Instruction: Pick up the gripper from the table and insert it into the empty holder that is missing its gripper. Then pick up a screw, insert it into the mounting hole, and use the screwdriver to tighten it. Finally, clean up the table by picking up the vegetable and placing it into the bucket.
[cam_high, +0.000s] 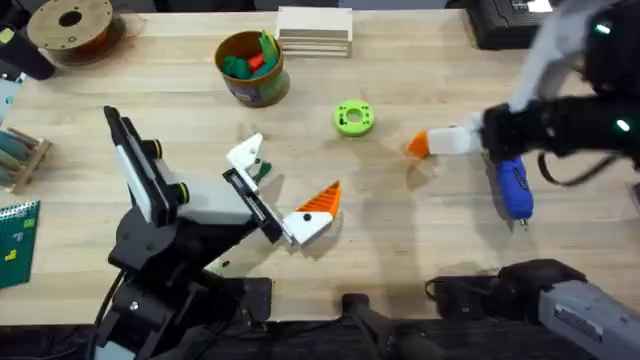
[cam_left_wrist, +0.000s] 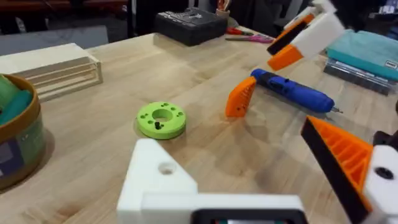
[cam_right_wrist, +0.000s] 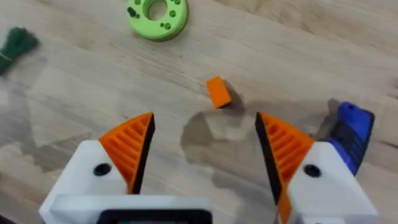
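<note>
The right gripper (cam_right_wrist: 202, 149) hangs released above the loose orange wedge (cam_right_wrist: 217, 92).

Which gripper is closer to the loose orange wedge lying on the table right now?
The right. The right gripper hangs open just above the loose orange wedge, beside the blue screwdriver. The left gripper sits farther off, across the table past the green disc.
</note>
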